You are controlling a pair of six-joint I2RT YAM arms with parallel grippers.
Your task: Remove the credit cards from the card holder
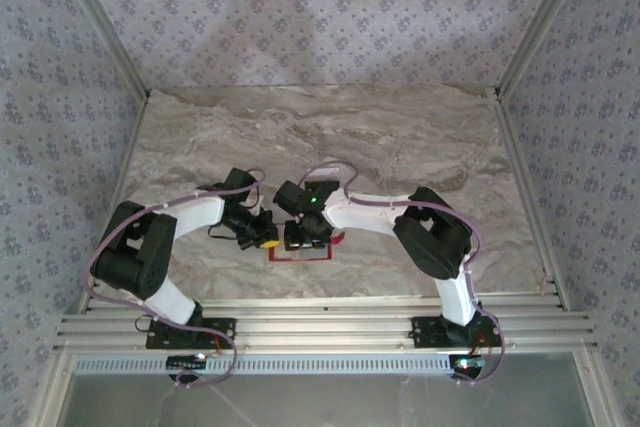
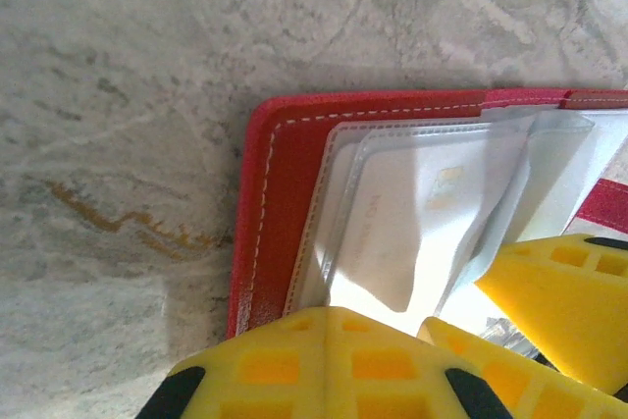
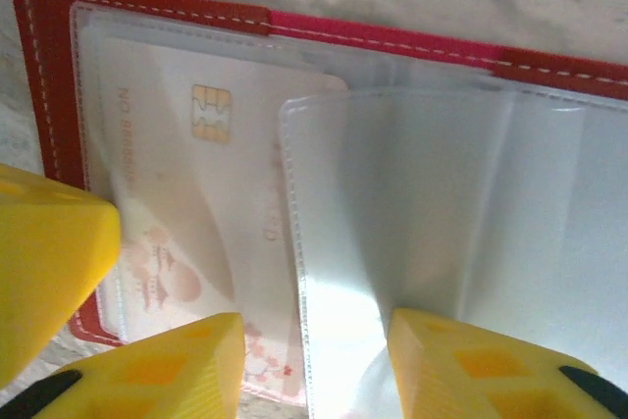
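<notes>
While the card holder (image 1: 300,259) is laid open on the marble-patterned table (image 1: 330,137), toward 6 o'clock of the tabletop and just ahead of the arm bases, the extraction step is judged to be only at its start, as no card is seen outside the holder. The left gripper (image 2: 329,329) is nearly closed with the holder's edge caught between its fingers. It is clamped on the holder's red border, at 6 o'clock in the left wrist view, so that the wallet is pinned. The right gripper (image 3: 316,368) is held partly open, its jaws set either side of the loose edge of a clear plastic sleeve (image 3: 432,223). The sleeve is straddled rather than clamped, and nothing is held. One of the credit cards (image 3: 196,183), pale with a gold chip, is seen fully seated in a pocket toward 10 o'clock of the right gripper. The next move is judged to call for the card's own edge, not the film, to be pinched and drawn out along the pocket while the holder is pinned. Whether further cards are tucked under the lifted sleeve cannot be told.
</notes>
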